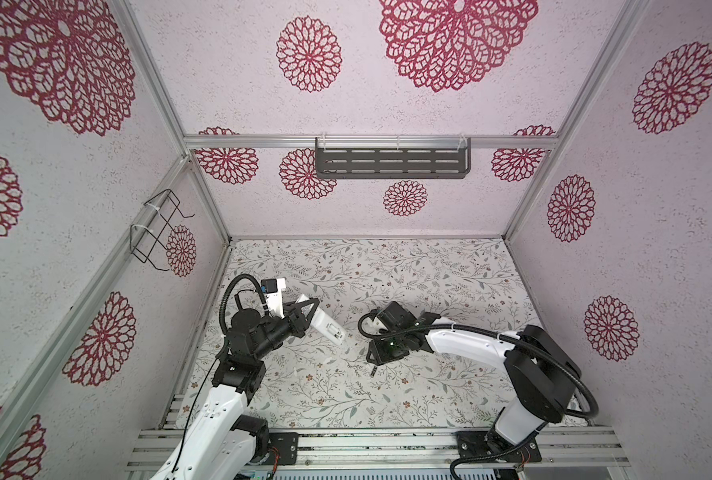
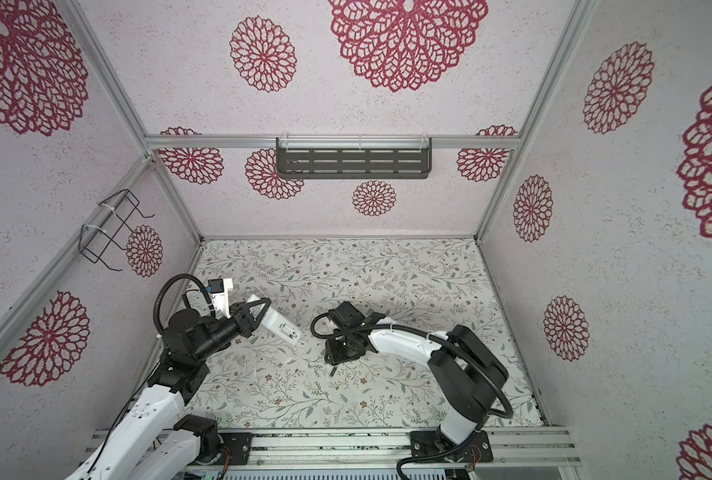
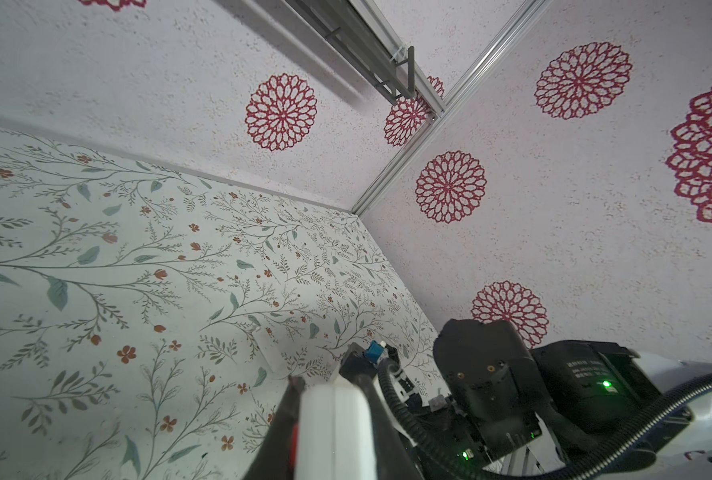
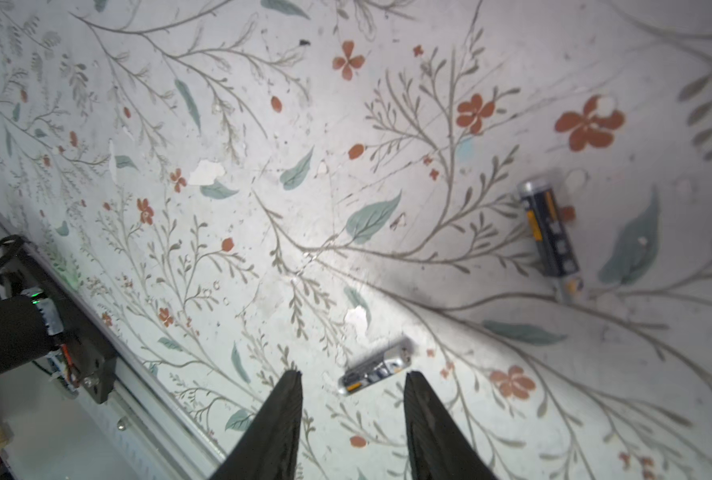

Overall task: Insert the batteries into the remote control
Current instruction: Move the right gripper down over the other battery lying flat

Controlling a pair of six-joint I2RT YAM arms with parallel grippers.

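Under the right pincer (image 4: 353, 374): the black jaws stand apart with nothing held, aimed down at the floral-papered desk (image 4: 229, 270).
Near battery (image 4: 374, 371): a slim dark cylinder with silvery ends lies flat on the desk just past the tips. It sits within the gap, closer to one finger, and is slightly blurred.
Long axis: it runs almost from one fingertip toward the other, only a little slanted. A squeeze from this pose would likely meet its ends rather than its barrel, so a wrist turn looks called for.
Far battery (image 4: 549, 232): a matching dark cylinder lies flat on the desk, farther out and well off to one side of the gap. Its axis is at a steep angle to the first.
Nearer arm: the right, poised over both batteries; the left is occupied.
Left pincer (image 1: 304, 311): it is clamped across a long slim white plastic remote control (image 1: 328, 327), apparently lifted off the desk. The free end is angled toward the right arm, and the back recess faces up in both top views.
Count: two batteries, both loose on the desk and neither in the recess; one remote control; two pincers.
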